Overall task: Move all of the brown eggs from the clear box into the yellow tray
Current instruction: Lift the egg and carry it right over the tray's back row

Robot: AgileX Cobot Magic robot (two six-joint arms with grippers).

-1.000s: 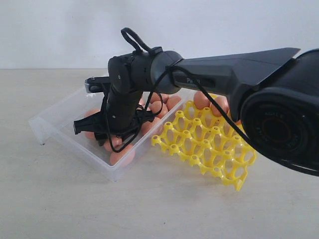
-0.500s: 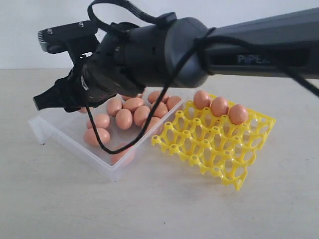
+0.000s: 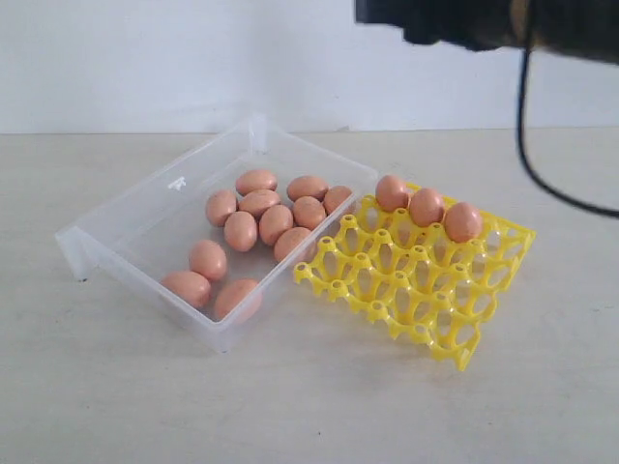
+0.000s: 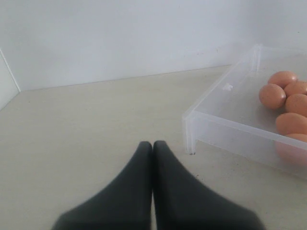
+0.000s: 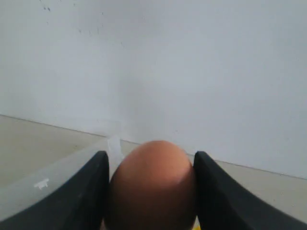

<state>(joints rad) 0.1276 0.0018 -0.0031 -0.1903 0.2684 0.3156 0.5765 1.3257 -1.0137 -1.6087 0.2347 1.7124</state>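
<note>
Brown eggs (image 3: 276,223) lie mostly in the clear box (image 3: 145,217), about a dozen of them loose on its floor and crowded toward the side nearest the yellow tray (image 3: 406,290). The tray sits just beside the box, and three more eggs (image 3: 426,206) fill a row of cells along its far edge; the other cells hold nothing.

A single egg (image 5: 153,187) is gripped between the right fingers (image 5: 93,191), one dark finger pressed against each side of it. It is held up off the table, with a corner of the box showing behind it. The exterior view shows only a dark part of the right arm (image 3: 464,19) at the top edge and a black cable (image 3: 527,116) hanging from it.

The left fingers (image 4: 139,167) are pressed together with nothing between them. They are well above bare table (image 3: 290,406), near a corner of the box and apart from the eggs.

The table is pale beige with a faint grain. A plain white wall (image 3: 145,58) stands behind it.
</note>
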